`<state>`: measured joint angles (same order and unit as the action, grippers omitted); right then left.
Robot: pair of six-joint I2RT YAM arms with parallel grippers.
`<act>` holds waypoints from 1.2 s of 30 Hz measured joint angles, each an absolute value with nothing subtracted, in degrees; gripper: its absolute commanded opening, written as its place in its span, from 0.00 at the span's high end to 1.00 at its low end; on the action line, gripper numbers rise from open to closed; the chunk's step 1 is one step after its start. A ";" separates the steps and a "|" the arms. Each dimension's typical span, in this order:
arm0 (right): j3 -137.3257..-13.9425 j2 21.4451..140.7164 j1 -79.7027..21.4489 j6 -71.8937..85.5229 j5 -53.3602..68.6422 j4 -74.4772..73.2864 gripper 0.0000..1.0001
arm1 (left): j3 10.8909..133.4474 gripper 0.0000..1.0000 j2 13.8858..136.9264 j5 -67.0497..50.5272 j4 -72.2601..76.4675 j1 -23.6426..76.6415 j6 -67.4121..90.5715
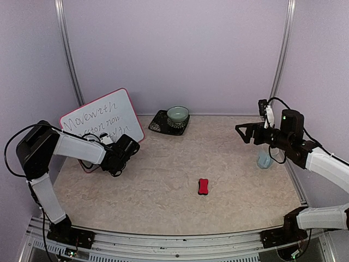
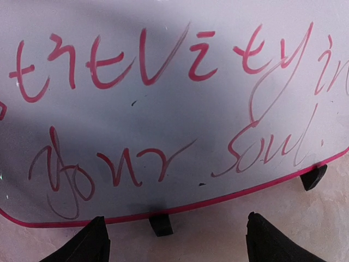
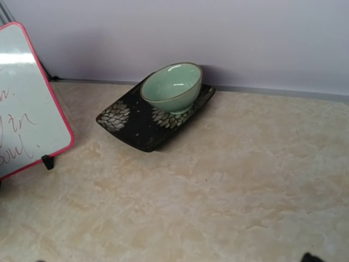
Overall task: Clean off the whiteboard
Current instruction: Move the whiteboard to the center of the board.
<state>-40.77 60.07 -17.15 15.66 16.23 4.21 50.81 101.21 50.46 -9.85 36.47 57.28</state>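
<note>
a: where's the whiteboard point(image 1: 103, 117) sitting?
b: at the rear left of the table point(image 1: 163, 180), propped on small black feet point(image 2: 161, 224), leaning back, covered in handwriting.
a: and the left gripper point(image 2: 175, 233)?
b: right in front of its lower edge, low to the table. in the left wrist view the bottom of the pink frame runs just ahead of the two fingertips point(image 2: 95, 234), and the middle foot stands between them. no contact that i can see.
a: holding anything?
b: no, jaws spread wide, nothing between them.
a: the right gripper point(image 1: 248, 132)?
b: raised at the far right, well apart from the board, jaws wide too and empty. its camera catches the board's right corner near a green bowl point(image 3: 172, 86) on a dark patterned tray point(image 3: 131, 123).
a: the eraser?
b: the red eraser point(image 1: 203, 186) lies on the table between the arms, apart from both.
</note>
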 measured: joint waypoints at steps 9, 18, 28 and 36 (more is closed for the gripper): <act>-40.77 60.07 -17.15 15.07 16.23 4.14 0.00 | 53.06 0.18 104.12 51.94 -15.81 36.58 64.29; -40.77 60.07 -17.15 14.83 16.27 4.14 0.00 | 54.65 0.25 107.81 53.25 -19.14 37.56 69.19; -40.77 60.07 -17.15 14.83 16.64 4.12 0.00 | 55.09 0.34 111.00 54.43 -19.29 37.19 70.65; -40.77 60.07 -17.15 14.85 16.73 4.12 0.00 | 56.31 0.44 112.29 54.41 -18.57 35.92 70.15</act>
